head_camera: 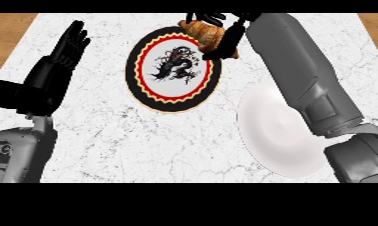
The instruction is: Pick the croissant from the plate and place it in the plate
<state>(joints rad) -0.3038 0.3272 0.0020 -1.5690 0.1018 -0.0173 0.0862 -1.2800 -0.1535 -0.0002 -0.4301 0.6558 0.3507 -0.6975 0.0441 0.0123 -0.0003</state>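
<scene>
In the head view, the robot's right hand (221,30), black-fingered at the end of a long grey forearm, is reaching across to the far side of the white marbled bench (111,135) and curling its fingers and thumb round the golden-brown, flaky croissant (204,33). The croissant is sitting at the far right rim of the round black plate with the red-and-cream scalloped ring and dark dragon motif (173,69); whether it is already clear of the rim or touching it cannot be told from this angle.

The plain white round plate (277,130) is lying nearer and to the right, partly covered by the right forearm and well apart from the croissant. The black plate appears to be the target, so the step in hand looks like securing the pastry and beginning the lift.

To do this well, the hand should be raising the croissant straight up before swinging it toward the middle of the black plate, so it is not dragging along the patterned rim, and keeping it level while the forearm draws back.

The left hand (68,50) is resting open, fingers up, at the left edge.
</scene>
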